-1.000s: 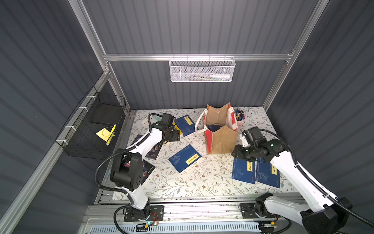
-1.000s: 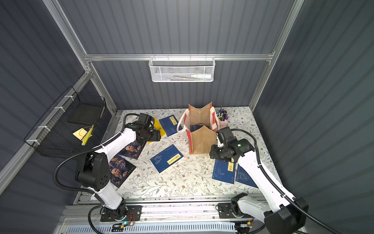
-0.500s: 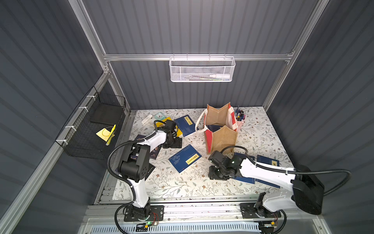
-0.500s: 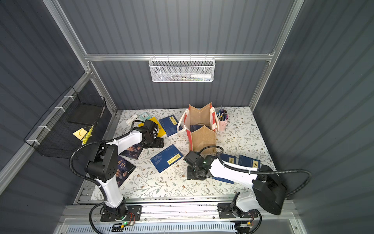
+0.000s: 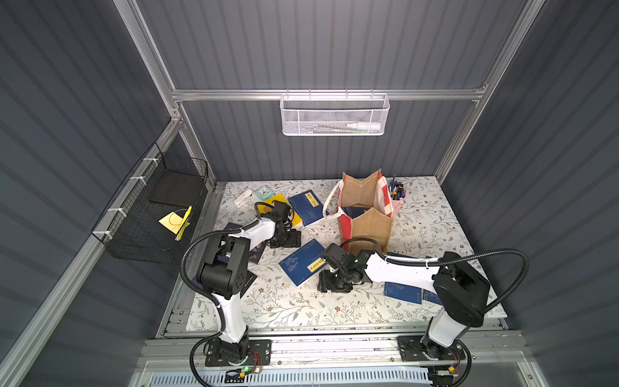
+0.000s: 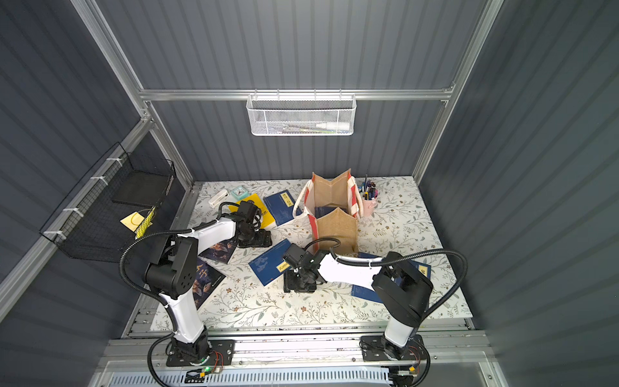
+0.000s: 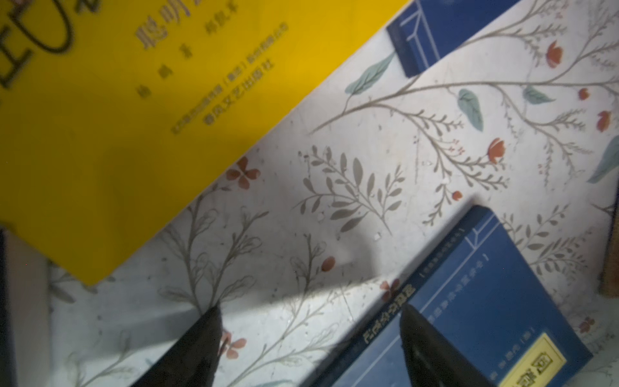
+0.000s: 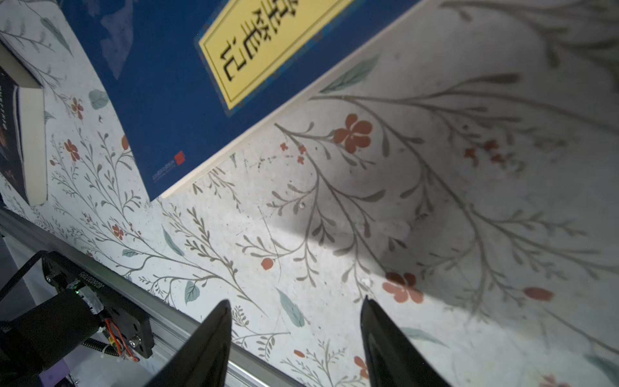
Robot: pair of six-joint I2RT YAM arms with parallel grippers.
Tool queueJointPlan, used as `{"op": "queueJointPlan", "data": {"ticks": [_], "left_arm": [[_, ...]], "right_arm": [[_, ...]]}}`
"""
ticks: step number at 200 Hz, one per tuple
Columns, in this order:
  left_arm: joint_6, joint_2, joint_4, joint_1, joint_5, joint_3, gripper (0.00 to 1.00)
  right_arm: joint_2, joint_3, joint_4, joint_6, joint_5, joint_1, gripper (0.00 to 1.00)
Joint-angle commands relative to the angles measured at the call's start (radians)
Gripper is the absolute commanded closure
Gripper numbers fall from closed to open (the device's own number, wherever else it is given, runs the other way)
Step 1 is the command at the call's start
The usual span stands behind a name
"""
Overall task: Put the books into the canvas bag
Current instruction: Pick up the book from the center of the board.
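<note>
- Clearly, the right gripper, jaws apart and empty, sits just beside a blue book flat on the table; it may slide instead of lifting.
- The left gripper, equally agape and empty, is near it: arms could clash.
- A knock could tip the upright canvas bag.

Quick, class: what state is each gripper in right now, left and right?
Left gripper: open, holding nothing.
Right gripper: open, holding nothing.
</note>
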Motion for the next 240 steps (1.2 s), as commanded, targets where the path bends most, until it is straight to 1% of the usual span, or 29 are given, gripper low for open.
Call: {"op": "queueJointPlan", "data": {"ticks": [1,25,52,72,75,85,114,133,145,166,178,218,240], "left_arm": [[-0.026,0.051,0.005,0.009,0.064,-0.037,0.17],[-0.052,0.056,0.012,0.009,0.113,-0.06,0.2],[-0.093,0.008,0.032,0.008,0.152,-0.131,0.23],[-0.141,-0.053,0.067,0.008,0.202,-0.208,0.26],[-0.149,-0.064,0.073,0.007,0.234,-0.222,0.26],[-0.177,-0.103,0.096,0.007,0.269,-0.266,0.28],[-0.26,-0.214,0.154,0.002,0.328,-0.379,0.32],[-0.309,-0.266,0.204,-0.022,0.373,-0.432,0.35],[-0.337,-0.283,0.226,-0.054,0.393,-0.446,0.35],[-0.371,-0.296,0.249,-0.12,0.412,-0.45,0.36],[-0.391,-0.309,0.262,-0.139,0.415,-0.455,0.37],[-0.429,-0.395,0.324,-0.139,0.365,-0.504,0.37],[-0.442,-0.381,0.339,-0.12,0.376,-0.513,0.36]], "right_arm": [[0.022,0.019,0.025,-0.016,-0.044,-0.031,0.36],[0.036,0.039,0.04,-0.019,-0.047,-0.071,0.35],[0.055,0.07,0.031,-0.049,-0.06,-0.107,0.35],[0.067,0.076,0.027,-0.064,-0.067,-0.133,0.35],[0.068,0.076,0.026,-0.066,-0.067,-0.137,0.35],[0.072,0.076,0.028,-0.07,-0.069,-0.147,0.35],[0.089,0.079,0.026,-0.082,-0.07,-0.167,0.36],[0.105,0.084,0.025,-0.089,-0.075,-0.174,0.37],[0.113,0.089,0.028,-0.093,-0.077,-0.178,0.38],[0.12,0.096,0.028,-0.097,-0.074,-0.182,0.41],[0.118,0.097,0.025,-0.1,-0.067,-0.184,0.44],[0.117,0.099,0.004,-0.116,-0.051,-0.186,0.56],[0.118,0.093,-0.008,-0.121,-0.04,-0.188,0.61]]}}
